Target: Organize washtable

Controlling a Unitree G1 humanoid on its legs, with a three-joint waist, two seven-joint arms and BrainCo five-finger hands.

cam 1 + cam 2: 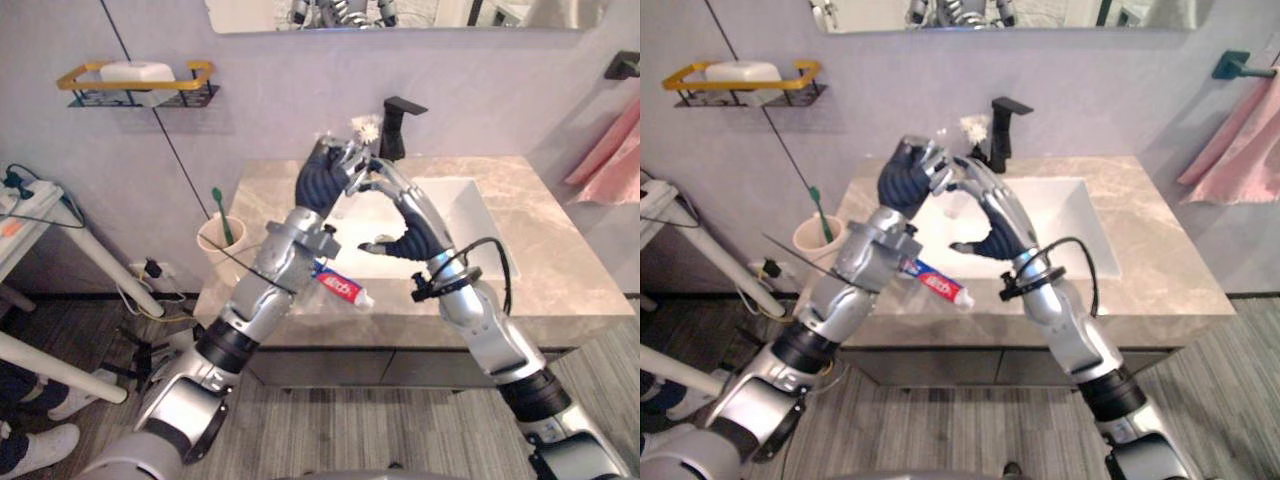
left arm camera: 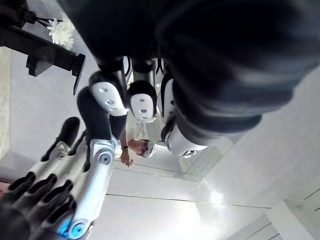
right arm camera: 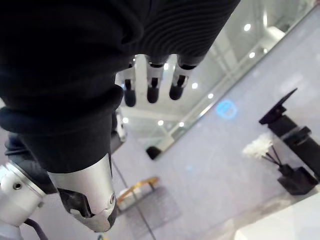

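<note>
My left hand (image 1: pixel 328 172) is raised over the white basin (image 1: pixel 468 212), with curled fingers (image 2: pixel 106 96) that hold nothing. The right hand (image 1: pixel 408 218) is beside it, open, fingers (image 3: pixel 150 90) straight and nearly touching the left hand. A red, white and blue toothpaste tube (image 1: pixel 340 288) lies on the marble counter (image 1: pixel 545 250) near its front edge, under my left forearm. At the counter's left edge stands a beige cup (image 1: pixel 218 240) holding a green toothbrush (image 1: pixel 221 212).
A black tap (image 1: pixel 396 125) and a white flower diffuser (image 1: pixel 366 128) stand behind the basin. A white soap bar (image 1: pixel 138 72) lies in a yellow wall rack. A pink towel (image 1: pixel 612 160) hangs at the right. A white table (image 1: pixel 30 215) and a person's shoes (image 1: pixel 40 445) are on the left.
</note>
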